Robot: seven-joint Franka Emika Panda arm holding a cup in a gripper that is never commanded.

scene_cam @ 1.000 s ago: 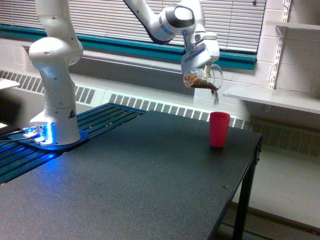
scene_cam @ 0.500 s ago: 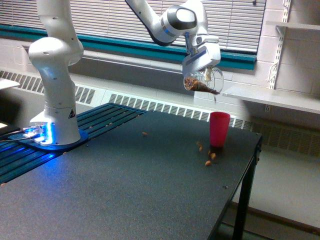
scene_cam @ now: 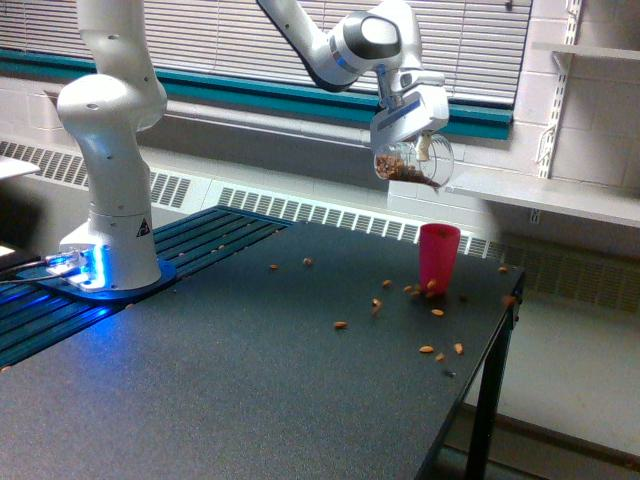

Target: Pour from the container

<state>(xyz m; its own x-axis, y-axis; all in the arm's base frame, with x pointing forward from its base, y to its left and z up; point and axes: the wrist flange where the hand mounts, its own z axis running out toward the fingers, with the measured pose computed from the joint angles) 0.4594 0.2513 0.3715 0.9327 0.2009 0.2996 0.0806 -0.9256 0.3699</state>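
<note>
A dark, speckled table (scene_cam: 250, 390) fills the lower part of the exterior view, set before a wall with closed blinds (scene_cam: 220, 40), a teal sill band and a long white radiator grille (scene_cam: 300, 210). At the view's left the white arm base (scene_cam: 110, 180) stands on a round plate lit blue, on a ribbed blue mat (scene_cam: 190, 245). A small black triangular sticker sits on the base, but its marking is too small to read; no other writing can be made out.

Moving right, small tan pieces (scene_cam: 385, 300) lie scattered over the table top, from the middle across to its right edge, several close around the foot of an upright pink cup (scene_cam: 438, 258).

Above the pink cup and a little to its left, well clear of it, the gripper (scene_cam: 412, 135) hangs from the arm's wrist, clamped on the container (scene_cam: 414, 163), a clear plastic cup. The container sits directly under the gripper body, tipped on its side with its mouth toward the view's right, and brown contents are gathered along its lower wall. The fingers themselves are not clearly separable from the cup.

At the view's far right, white shelves (scene_cam: 560, 195) are fixed to the block wall.
</note>
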